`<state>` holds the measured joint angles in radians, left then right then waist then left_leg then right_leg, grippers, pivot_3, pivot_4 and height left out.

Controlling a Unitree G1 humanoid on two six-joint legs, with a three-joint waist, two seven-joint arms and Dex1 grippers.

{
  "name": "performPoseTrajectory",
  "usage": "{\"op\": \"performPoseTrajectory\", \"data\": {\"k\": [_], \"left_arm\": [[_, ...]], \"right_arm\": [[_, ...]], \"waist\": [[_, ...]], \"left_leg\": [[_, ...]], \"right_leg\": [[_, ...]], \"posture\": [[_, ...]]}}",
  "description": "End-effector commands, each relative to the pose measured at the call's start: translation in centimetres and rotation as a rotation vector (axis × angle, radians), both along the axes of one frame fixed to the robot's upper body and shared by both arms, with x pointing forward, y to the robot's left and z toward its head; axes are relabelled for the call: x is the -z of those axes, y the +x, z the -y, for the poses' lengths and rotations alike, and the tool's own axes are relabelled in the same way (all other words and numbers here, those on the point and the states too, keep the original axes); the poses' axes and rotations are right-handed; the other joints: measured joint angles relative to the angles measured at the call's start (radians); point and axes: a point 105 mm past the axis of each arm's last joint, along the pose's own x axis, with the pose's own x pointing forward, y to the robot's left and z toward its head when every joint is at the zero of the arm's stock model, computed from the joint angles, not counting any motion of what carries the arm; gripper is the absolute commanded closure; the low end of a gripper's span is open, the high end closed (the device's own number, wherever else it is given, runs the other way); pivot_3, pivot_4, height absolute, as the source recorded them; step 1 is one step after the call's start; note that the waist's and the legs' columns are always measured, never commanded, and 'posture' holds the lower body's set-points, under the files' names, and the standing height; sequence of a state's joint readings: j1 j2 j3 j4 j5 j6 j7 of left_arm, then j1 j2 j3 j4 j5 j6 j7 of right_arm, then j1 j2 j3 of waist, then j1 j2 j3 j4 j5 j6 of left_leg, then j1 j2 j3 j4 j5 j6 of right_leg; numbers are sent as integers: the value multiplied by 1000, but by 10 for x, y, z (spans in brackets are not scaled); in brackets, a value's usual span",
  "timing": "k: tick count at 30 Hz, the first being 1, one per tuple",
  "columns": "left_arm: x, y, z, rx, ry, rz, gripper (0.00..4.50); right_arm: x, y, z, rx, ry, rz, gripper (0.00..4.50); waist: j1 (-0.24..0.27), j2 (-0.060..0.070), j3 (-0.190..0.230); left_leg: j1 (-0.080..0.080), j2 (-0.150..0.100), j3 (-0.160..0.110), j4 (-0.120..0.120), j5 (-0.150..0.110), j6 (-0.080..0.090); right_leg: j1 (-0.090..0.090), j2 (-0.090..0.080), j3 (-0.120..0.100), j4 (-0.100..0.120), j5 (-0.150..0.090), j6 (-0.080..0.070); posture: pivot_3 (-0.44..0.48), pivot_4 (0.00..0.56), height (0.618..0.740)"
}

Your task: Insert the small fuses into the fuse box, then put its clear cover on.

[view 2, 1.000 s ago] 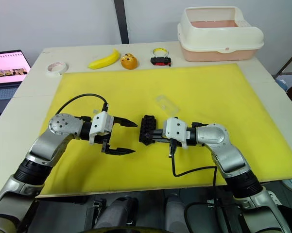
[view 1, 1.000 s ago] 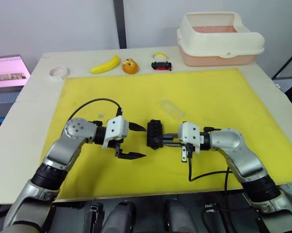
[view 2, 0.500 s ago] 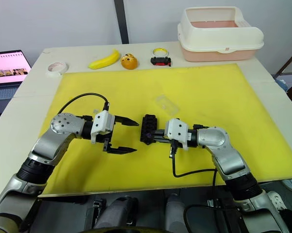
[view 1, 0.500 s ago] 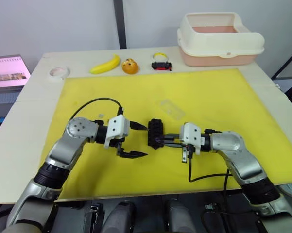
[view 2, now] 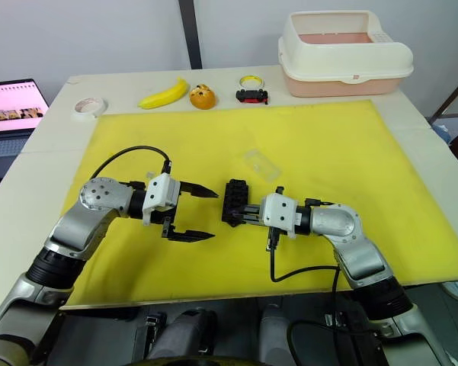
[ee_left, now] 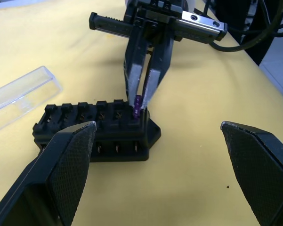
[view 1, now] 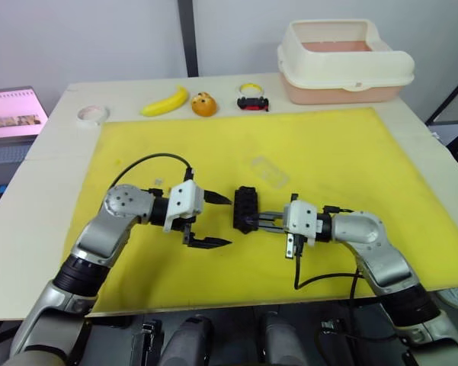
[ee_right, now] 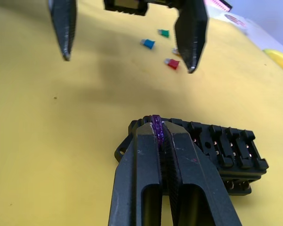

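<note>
The black fuse box (view 1: 245, 207) lies mid-mat, between my two grippers. My right gripper (view 1: 253, 221) is shut on a purple fuse (ee_left: 137, 104), held upright at the end slot of the fuse box (ee_left: 99, 132) nearest me. Between the shut fingers (ee_right: 146, 155) the purple fuse (ee_right: 155, 126) shows edge-on over the box's corner. Just left of the box, my left gripper (view 1: 229, 222) hangs open and empty. The clear cover (view 1: 268, 171) lies on the mat behind the box. Green (ee_right: 164, 33), teal (ee_right: 147, 44) and red (ee_right: 171, 63) fuses lie loose beyond the left gripper.
A yellow mat (view 1: 328, 152) covers the table. Along the back edge are a tape roll (view 1: 92, 113), a banana (view 1: 166, 101), an orange object (view 1: 204, 104), a small toy car (view 1: 253, 103) and a cream tub (view 1: 343, 61). A laptop (view 1: 11, 110) sits at far left.
My left gripper has stayed still beside the fuse box. The right forearm has sunk a little, its gripper staying at the box's near end with the purple fuse.
</note>
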<state>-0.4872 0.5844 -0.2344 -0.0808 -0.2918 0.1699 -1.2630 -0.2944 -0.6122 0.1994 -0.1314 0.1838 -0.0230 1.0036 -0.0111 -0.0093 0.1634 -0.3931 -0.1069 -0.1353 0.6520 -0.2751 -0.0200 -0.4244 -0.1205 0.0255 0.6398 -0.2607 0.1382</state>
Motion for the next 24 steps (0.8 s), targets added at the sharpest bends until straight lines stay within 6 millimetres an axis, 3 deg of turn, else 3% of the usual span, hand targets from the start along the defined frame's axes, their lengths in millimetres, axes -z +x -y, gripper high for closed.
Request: {"op": "performPoseTrajectory", "data": {"k": [1,6,12,24], "left_arm": [[-10,-1,3,19,-11,40,29],[-10,-2,6,24,-14,41,29],[-11,-3,7,29,-13,48,29],[-15,-4,10,29,-16,51,29]], "right_arm": [[-15,-1,-1,-7,37,18,4500],[-12,-2,0,6,60,-46,4500],[13,-4,7,36,-42,-136,4500],[-3,-1,3,45,-22,-91,4500]], "waist": [[0,0,0],[0,0,0],[1,0,0],[0,0,-1]], "left_leg": [[0,0,0,0,0,0],[0,0,0,0,0,0],[0,0,0,0,0,0],[0,0,0,1,0,0]], "right_leg": [[0,0,0,0,0,0],[0,0,0,0,0,0],[0,0,0,0,0,0],[0,0,0,1,0,0]], "posture": [[0,150,740],[0,150,740],[0,150,740],[0,150,740]]}}
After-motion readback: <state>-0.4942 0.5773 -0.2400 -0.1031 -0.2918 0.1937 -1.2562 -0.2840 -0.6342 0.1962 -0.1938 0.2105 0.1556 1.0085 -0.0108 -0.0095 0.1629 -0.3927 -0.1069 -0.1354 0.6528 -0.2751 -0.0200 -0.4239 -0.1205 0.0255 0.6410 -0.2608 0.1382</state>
